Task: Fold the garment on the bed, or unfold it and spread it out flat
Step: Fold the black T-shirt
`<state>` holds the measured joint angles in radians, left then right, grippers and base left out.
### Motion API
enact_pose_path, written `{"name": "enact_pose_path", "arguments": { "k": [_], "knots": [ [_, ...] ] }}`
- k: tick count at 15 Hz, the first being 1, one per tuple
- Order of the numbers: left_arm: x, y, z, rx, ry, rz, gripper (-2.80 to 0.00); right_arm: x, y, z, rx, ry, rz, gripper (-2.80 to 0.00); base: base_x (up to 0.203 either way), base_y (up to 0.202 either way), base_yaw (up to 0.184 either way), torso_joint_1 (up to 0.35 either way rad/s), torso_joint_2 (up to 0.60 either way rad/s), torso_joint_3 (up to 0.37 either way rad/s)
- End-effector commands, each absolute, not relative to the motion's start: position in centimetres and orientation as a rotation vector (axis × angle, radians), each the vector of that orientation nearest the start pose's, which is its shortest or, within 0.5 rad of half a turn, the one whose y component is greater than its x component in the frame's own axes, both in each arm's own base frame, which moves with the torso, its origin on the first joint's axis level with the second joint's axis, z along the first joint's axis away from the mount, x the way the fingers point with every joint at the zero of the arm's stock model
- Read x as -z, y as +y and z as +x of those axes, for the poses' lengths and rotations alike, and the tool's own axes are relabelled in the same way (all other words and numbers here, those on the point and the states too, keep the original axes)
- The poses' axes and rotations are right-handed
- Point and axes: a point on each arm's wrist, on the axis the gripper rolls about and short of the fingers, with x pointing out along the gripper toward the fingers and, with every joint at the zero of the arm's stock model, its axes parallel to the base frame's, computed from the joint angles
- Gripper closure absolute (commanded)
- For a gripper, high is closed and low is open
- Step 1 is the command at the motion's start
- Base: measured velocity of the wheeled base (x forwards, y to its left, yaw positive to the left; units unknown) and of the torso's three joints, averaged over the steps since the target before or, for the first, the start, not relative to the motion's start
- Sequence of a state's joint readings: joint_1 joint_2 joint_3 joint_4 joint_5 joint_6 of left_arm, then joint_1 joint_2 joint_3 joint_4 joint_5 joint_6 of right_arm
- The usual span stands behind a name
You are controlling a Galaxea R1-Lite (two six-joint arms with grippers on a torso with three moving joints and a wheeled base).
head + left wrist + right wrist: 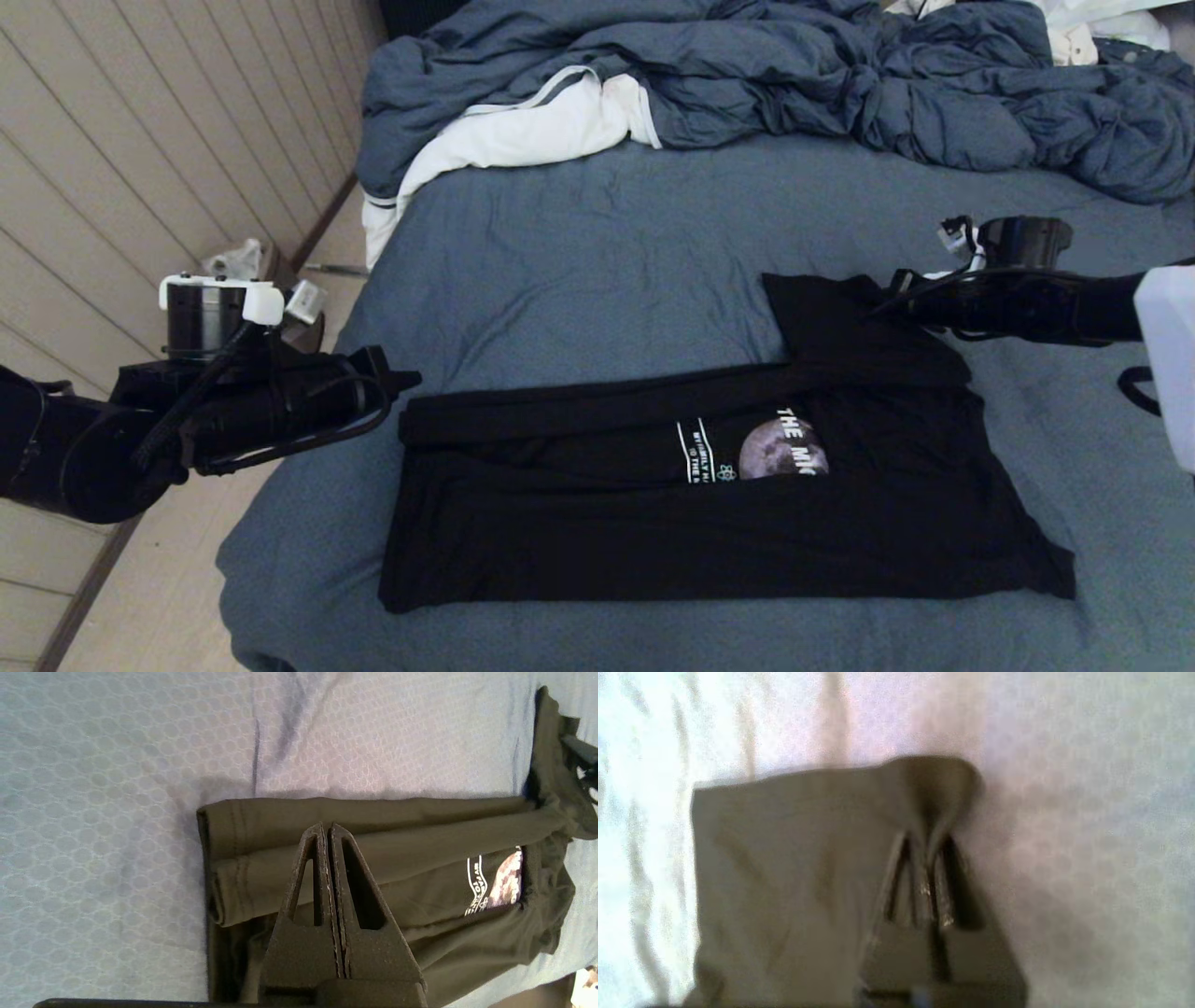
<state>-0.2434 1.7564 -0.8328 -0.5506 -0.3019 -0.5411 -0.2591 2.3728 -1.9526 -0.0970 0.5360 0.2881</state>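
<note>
Pinching garment [794,868] sleeve: right gripper [930,833] | left gripper [327,828] closed, empty

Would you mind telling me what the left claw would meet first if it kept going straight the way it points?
Probably the garment: the left claw, fingers shut, points at its rolled edge on the bed, though its height above the cloth is unclear.

Bare sheet of the bed [597,243] lies open between the garment [709,504] and the rumpled duvet [794,84] — an unobstructed passage. Beyond it, duvet and white cloth [523,131] block the far side; sheet also shows free near the front edge.
</note>
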Motion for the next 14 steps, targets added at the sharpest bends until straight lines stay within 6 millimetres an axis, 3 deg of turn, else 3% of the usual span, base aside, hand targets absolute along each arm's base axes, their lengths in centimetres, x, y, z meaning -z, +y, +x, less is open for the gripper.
{"name": "enact_pose_path", "arguments": {
  "k": [1,3,7,10,14],
  "knots": [
    [-16.2,-8.3,30.6,0.424,0.518,-0.536,0.0,-17.9,-11.7,48.5,-0.232,0.327,0.409,0.0,0.0,0.0,0.0,0.0,0.0,0.0],
    [-16.1,-8.3,30.6,0.423,0.523,-0.536,0.0,-18.3,-11.6,48.4,-0.228,0.32,0.434,0.0,0.0,0.0,0.0,0.0,0.0,0.0],
    [-16.1,-8.3,30.7,0.423,0.523,-0.536,0.0,-21.3,-11.3,46.9,-0.229,0.273,0.451,0.0,0.0,0.0,0.0,0.0,0.0,0.0],
    [-16.1,-8.3,30.7,0.423,0.52,-0.536,0.0,-24.1,-10.5,44.3,-0.234,0.254,0.462,0.0,0.0,0.0,0.0,0.0,0.0,0.0],
    [-16.1,-8.3,30.6,0.422,0.521,-0.537,0.0,-26.1,-9.3,40.4,-0.276,0.265,0.463,0.0,0.0,0.0,0.0,0.0,0.0,0.0]
  ]
}}
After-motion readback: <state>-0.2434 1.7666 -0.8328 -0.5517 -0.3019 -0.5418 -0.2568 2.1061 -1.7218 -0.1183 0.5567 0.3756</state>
